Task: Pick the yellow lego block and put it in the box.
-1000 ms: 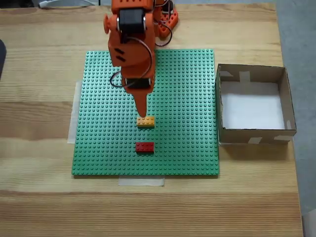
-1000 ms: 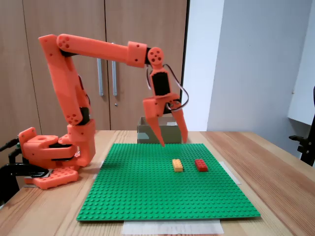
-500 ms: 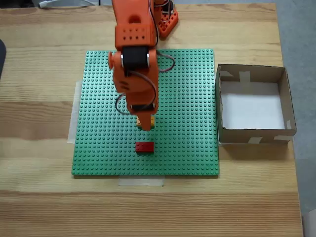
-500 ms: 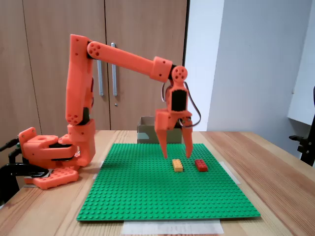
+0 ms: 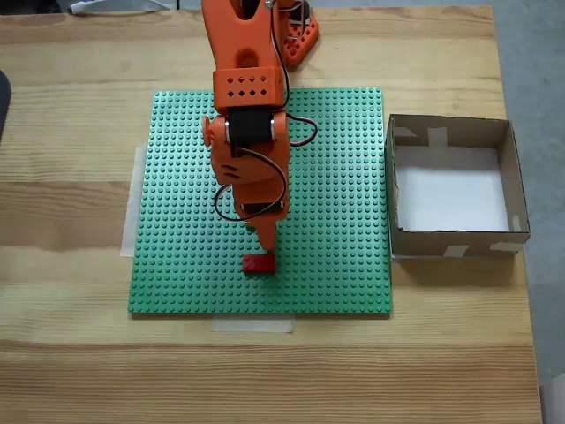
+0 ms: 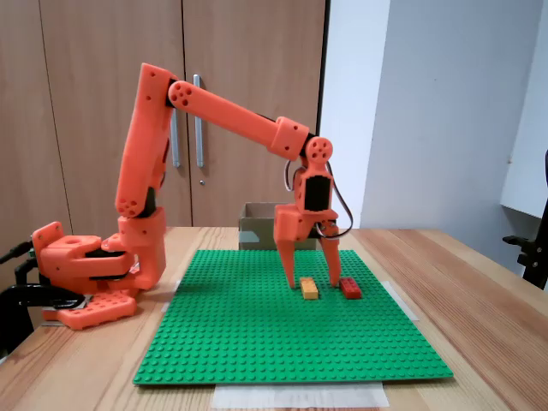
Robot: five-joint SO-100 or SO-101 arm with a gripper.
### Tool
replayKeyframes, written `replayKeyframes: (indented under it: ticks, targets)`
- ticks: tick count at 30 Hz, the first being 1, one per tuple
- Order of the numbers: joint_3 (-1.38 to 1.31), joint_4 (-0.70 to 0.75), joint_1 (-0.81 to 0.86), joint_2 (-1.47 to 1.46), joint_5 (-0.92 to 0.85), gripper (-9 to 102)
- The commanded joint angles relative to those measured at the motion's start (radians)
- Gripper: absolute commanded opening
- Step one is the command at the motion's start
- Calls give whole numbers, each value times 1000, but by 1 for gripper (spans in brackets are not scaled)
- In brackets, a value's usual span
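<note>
- The gripper (image 6: 312,281) hangs spread wide, fingertips low over the green baseplate (image 6: 257,342), straddling the yellow lego block (image 6: 309,288) – a stance that looks set for closing on it
- The red brick (image 6: 350,288) sits just beside one fingertip, close enough to get nudged
- From above, the arm hides the yellow block; the box (image 5: 455,244) lies well off to the right of the gripper

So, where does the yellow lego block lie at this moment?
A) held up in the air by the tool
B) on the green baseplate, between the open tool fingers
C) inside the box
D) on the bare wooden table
B: in the side fixed view, the yellow lego block lies on the green baseplate with the open tool astride it.
</note>
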Motion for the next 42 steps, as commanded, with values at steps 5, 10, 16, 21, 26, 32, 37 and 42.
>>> replayKeyframes:
  ticks: [5, 10, 16, 21, 26, 32, 37, 42]
  targets:
    - [-35, 2, 21, 8, 5, 29]
    - [-32, 6, 34, 20, -3, 29]
    - [-26, 28, 41, 35, -6, 28]
    - [23, 11, 41, 77, -12, 28]
    - [77, -12, 41, 114, -21, 28]
    - [94, -23, 48, 137, -20, 26]
    - [97, -49, 66, 146, -18, 25]
    - [98, -52, 77, 147, -29, 20]
